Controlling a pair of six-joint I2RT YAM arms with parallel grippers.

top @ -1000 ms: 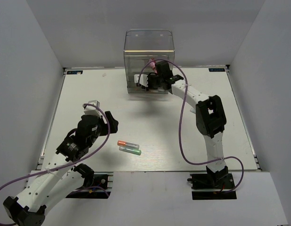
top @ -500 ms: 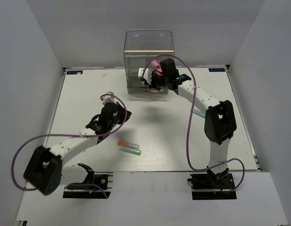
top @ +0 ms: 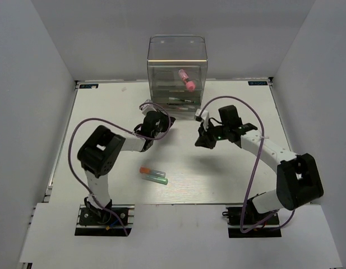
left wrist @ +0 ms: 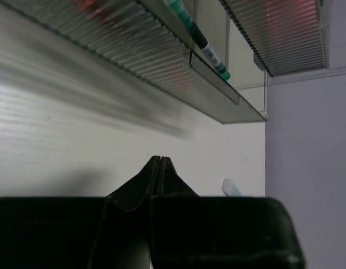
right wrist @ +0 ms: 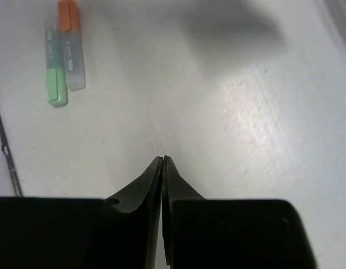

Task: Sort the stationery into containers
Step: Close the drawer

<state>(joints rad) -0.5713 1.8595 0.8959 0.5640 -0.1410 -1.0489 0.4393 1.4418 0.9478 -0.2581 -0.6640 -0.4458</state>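
Blurry organiser (left wrist: 105,45), cropped at the left wrist view's top edge; drawer pens (top: 179,100) too small overhead.

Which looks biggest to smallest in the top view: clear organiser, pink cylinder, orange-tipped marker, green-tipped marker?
1. clear organiser, by far.
2. pink cylinder, orange-tipped marker, green-tipped marker: alike in length; pink looks thicker but sits inside the organiser, so unranked.

White table (top: 100,106) bears the clear organiser (top: 161,67), orange-tipped marker (top: 150,170) and green-tipped marker (top: 155,179)
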